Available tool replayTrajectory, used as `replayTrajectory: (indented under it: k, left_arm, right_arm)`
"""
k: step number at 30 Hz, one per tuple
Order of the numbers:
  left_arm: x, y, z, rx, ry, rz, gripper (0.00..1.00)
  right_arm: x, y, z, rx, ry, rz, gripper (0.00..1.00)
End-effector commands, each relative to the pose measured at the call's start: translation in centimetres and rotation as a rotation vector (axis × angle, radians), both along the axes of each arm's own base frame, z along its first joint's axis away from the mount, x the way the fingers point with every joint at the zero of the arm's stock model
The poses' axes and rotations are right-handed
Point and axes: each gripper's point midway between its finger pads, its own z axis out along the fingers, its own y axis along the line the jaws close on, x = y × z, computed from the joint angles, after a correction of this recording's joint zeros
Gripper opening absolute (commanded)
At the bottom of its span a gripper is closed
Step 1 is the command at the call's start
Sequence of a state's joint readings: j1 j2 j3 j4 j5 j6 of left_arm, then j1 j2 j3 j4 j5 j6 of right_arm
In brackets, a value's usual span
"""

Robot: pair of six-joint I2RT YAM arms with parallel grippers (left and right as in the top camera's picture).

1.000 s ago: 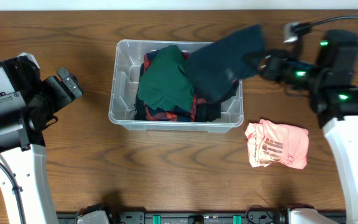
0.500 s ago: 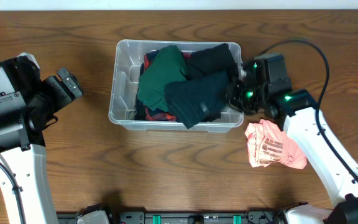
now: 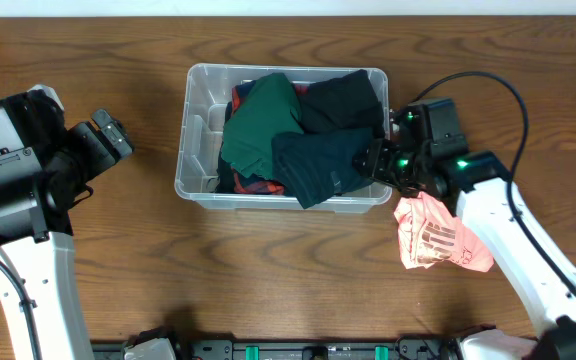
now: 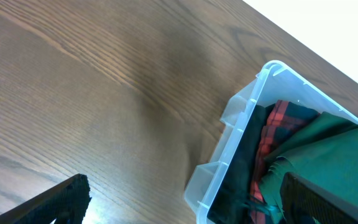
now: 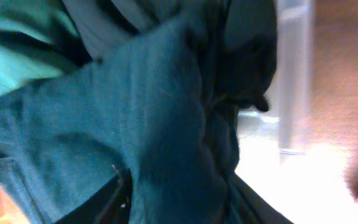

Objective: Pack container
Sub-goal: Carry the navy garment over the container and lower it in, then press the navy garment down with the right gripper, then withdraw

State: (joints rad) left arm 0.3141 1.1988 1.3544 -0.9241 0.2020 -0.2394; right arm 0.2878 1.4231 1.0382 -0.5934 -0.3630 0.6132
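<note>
the container (image 3: 194, 132) sits at the middle of the brown wood-grain desk (image 3: 268, 270). it is a clear rectangular plastic bin with rounded corners and a thick rim. soft, crumpled clothes are heaped in it: a green garment (image 3: 263, 125) on top at the left and a black garment (image 3: 343, 98) in the far right corner. a strip of red plaid cloth (image 3: 258, 186) shows along the near wall.

a dark teal garment (image 3: 320, 168) lies in loose folds over the near right part of the heap, its edge drooping over the near rim. the right pincer (image 3: 374, 160) is at the container's right wall, just above the rim. in the right wrist view the matte teal fabric bunches down between its dark fingers (image 5: 120, 200), and the pincer is letting go of this garment.

a pink shirt (image 3: 446, 236) with a pale print lies rumpled on the desk, right of the container and near its front corner, partly under the right arm.

the left pincer (image 3: 113, 135) hovers over bare wood, well left of the container, its fingers spread wide with nothing between them.
</note>
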Motion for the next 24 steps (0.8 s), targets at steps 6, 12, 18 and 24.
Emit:
replayTrajectory:
  k: [6,12,18,24]
  left_arm:
    - [-0.1,0.4,-0.2,0.005,0.01,0.015,0.98]
    - [-0.1,0.4,-0.2,0.005,0.01,0.015,0.98]
    - [-0.1,0.4,-0.2,0.005,0.01,0.015,0.98]
    - [-0.1,0.4,-0.2,0.005,0.01,0.015,0.98]
  right_arm:
    - [1.8,-3.3,12.4,-0.063,-0.413,-0.097,0.45]
    - [1.8,-0.5,12.9,0.017,-0.43,-0.004,0.31]
    - [1.4,6.1,6.8,0.043,-0.275,0.183,0.12]
    - [0.1,12.7,0.0,0.041,-0.216,0.474,0.04]
